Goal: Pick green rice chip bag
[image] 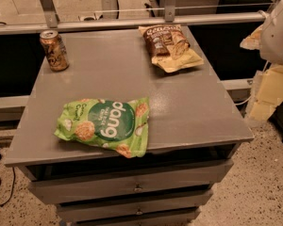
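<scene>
The green rice chip bag (106,125) lies flat near the front left edge of the grey table (193,102). It is light green and crinkly, with a dark green circle reading "dang" and pictures of round rice chips. Its lower right corner hangs slightly over the table's front edge. My gripper is in view. It shows with a white rounded part of my arm (277,29) at the upper right edge, beyond the table's right side and well away from the bag.
A brown-and-yellow snack bag (172,46) lies at the back right of the table. A brown drink can (54,50) stands upright at the back left. A metal rail (132,21) runs behind the table. Drawers (137,187) sit below the front edge.
</scene>
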`<act>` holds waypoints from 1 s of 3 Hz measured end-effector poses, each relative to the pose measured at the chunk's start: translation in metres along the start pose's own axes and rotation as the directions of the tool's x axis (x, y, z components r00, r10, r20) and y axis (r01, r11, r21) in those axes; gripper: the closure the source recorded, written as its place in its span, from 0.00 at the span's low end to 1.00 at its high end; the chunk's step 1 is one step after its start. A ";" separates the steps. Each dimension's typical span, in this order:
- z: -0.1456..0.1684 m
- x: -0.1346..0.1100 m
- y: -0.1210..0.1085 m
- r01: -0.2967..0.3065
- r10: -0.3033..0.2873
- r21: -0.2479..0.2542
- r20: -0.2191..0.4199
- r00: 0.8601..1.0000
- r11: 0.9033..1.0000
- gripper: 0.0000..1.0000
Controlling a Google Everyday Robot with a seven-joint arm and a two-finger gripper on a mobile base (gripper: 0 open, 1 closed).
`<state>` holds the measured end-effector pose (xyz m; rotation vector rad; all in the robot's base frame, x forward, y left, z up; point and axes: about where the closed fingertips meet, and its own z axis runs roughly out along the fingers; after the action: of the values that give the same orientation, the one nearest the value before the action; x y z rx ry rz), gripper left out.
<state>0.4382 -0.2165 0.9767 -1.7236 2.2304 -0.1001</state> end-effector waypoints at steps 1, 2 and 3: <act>0.000 0.000 0.000 0.000 0.000 0.000 0.000 1.000 1.000 0.00; 0.012 -0.016 0.000 -0.001 0.002 -0.019 0.045 0.999 1.000 0.00; 0.052 -0.084 0.005 0.010 0.006 -0.085 0.188 0.982 0.996 0.00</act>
<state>0.4675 -0.1279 0.9434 -1.7018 2.1226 0.1540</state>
